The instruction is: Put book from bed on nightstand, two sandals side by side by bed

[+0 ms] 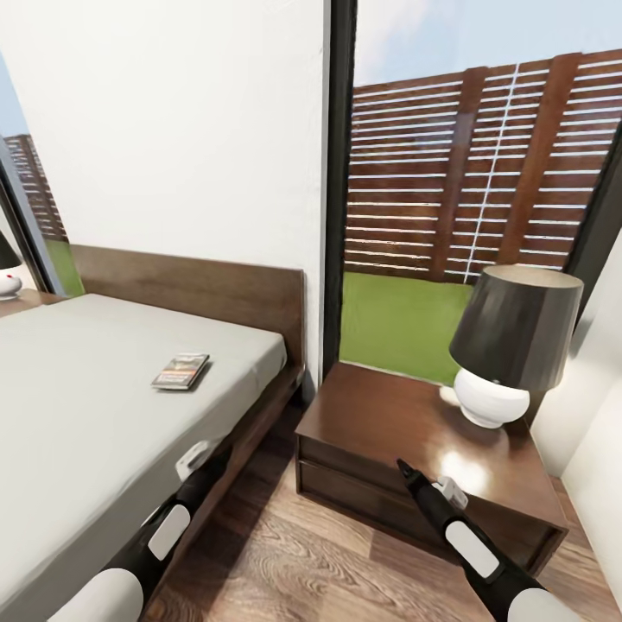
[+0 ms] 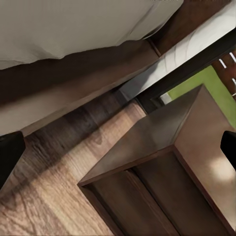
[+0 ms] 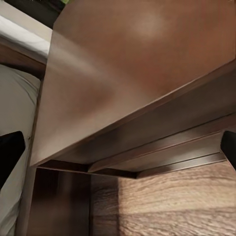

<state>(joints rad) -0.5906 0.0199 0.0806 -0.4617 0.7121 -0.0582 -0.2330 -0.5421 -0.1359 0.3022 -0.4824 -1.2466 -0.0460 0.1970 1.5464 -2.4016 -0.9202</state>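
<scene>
Both grippers empty, fingers spread: left gripper (image 1: 207,471) low by the bed (image 1: 78,432) edge, right gripper (image 1: 406,468) over the nightstand (image 1: 415,423) front. Book (image 1: 180,371) flat on mattress, well beyond left gripper. Risks: long reach, arm catching bed frame; thin book hard to pinch. Lamp (image 1: 510,345) crowds drop spot. Cover text unreadable.

head high, wrists low, sharing nightstand (image 1: 406,423)

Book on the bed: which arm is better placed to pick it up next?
Probably left. The left gripper hangs at the bed edge, on the book side; the right gripper is over the nightstand.
</scene>
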